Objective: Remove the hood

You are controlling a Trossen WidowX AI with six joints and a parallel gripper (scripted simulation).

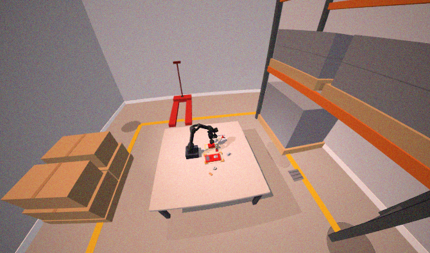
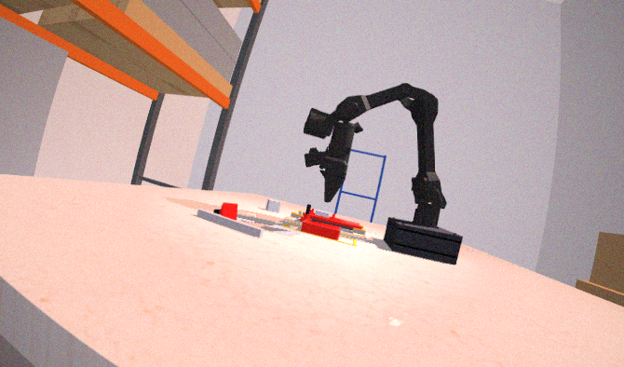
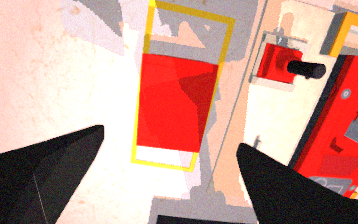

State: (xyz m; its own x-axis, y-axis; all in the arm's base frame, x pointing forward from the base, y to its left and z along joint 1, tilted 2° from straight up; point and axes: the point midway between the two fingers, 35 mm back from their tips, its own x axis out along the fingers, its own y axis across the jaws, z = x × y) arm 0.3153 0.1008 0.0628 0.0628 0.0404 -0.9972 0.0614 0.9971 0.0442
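Note:
The hood, a plain red block (image 1: 211, 146) (image 2: 320, 230) (image 3: 177, 107), lies on the table inside the marked area, a yellow outline (image 3: 162, 166). In the wrist view its long sides run close along the outline's side lines, with uncovered room at the far end and a small strip at the near end. My gripper (image 1: 212, 141) (image 2: 329, 201) (image 3: 172, 140) is open and empty, raised above the hood with a gap seen in the exterior view. The toy car (image 1: 213, 157) (image 3: 330, 125) stands beside the marked area, its red body showing a label.
A small red part with a black cylinder (image 3: 305, 68) stands between hood and car. Another red part (image 1: 223, 137) (image 2: 229, 210) is by a long grey bar (image 2: 228, 224). A grey block (image 1: 228, 154) (image 2: 273, 205), a wheel (image 1: 214, 168) and an orange piece (image 1: 210, 174) lie around.

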